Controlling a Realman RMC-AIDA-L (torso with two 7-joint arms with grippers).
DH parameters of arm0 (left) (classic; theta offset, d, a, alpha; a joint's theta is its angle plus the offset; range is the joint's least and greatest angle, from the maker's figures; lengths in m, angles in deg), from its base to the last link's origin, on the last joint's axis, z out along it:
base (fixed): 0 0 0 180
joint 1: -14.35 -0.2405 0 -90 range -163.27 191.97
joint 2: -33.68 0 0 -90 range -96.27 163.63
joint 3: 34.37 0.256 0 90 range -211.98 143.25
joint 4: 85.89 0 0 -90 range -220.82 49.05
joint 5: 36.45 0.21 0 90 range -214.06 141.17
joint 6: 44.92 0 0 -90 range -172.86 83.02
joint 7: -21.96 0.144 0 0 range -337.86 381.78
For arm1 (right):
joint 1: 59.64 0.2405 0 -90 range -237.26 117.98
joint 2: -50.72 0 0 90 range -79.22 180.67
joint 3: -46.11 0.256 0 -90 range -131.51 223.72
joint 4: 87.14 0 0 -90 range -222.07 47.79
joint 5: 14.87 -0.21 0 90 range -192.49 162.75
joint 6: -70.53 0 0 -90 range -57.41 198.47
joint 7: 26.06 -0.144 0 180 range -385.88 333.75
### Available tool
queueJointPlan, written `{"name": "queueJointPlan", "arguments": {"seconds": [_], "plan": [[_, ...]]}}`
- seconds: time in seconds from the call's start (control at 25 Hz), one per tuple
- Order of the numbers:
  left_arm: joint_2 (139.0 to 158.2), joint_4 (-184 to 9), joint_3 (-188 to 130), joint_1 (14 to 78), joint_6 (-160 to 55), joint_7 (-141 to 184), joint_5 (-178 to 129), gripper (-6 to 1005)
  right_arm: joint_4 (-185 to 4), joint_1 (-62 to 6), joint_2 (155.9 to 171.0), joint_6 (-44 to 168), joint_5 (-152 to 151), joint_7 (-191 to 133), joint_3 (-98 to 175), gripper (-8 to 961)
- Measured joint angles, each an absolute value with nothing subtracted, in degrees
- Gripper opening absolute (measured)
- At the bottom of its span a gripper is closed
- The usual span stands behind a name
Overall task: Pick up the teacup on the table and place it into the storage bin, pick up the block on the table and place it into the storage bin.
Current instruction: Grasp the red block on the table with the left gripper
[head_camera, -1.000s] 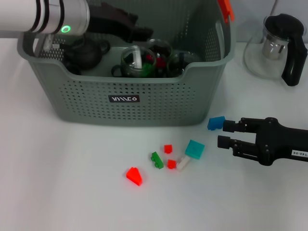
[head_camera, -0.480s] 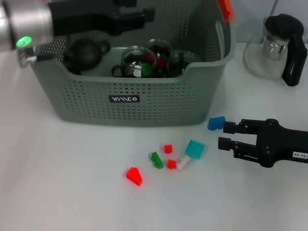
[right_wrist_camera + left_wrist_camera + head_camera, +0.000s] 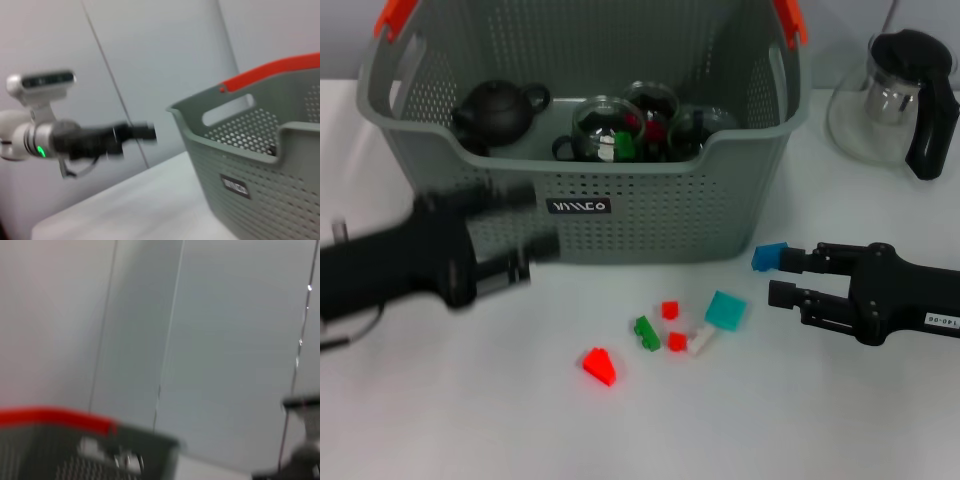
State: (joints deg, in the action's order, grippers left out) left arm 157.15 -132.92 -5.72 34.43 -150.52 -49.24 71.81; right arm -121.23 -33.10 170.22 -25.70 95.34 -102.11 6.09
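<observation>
Looks like the cup half of this job is pretty much handled; the storage bin (image 3: 620,215) fills the upper middle of the head view and already has a few glass teacups (image 3: 605,125) clustered in its middle, plus a dark teapot (image 3: 498,108) in its upper-left corner; I can't spot any teacup out on the white worktop (image 3: 470,400), so I'd guess that part is done. The blocks are another story; a scatter of them sits below the bin around the lower centre: a red block (image 3: 599,366), a green block (image 3: 646,332), two small red cubes (image 3: 669,310), a white piece (image 3: 701,340) and a teal block (image 3: 725,310), with a blue block (image 3: 769,256) just off the bin's lower right corner. The right end effector (image 3: 783,277) hovers well above the worktop at the right edge, its fingers spread and holding nothing, the tips well above that blue block; my bet is the red block's the next pick. The left end effector (image 3: 525,240) is a smeared dark shape at the left, in front of the bin's wall; honestly can't tell if it's clenched or released. A glass kettle (image 3: 900,100) sits in the upper right, well apart from all this.
</observation>
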Motion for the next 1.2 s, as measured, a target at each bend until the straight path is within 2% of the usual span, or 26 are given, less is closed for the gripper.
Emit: {"name": "queueJointPlan", "arguments": {"seconds": [0.24,0.52,1.2], "plan": [[157.97,-128.8,-6.0,32.4,-149.0,-41.7,80.7,618,-120.6,-33.0,170.03,-31.0,95.2,-98.9,6.3,533],[157.80,-123.8,-3.4,34.6,-140.9,-38.0,89.3,619,-120.4,-33.6,170.04,-31.5,95.3,-98.9,6.7,533],[158.29,-112.2,-1.1,37.5,-125.0,-24.1,86.9,622,-120.4,-33.7,170.06,-31.2,95.3,-99.2,7.2,533]]}}
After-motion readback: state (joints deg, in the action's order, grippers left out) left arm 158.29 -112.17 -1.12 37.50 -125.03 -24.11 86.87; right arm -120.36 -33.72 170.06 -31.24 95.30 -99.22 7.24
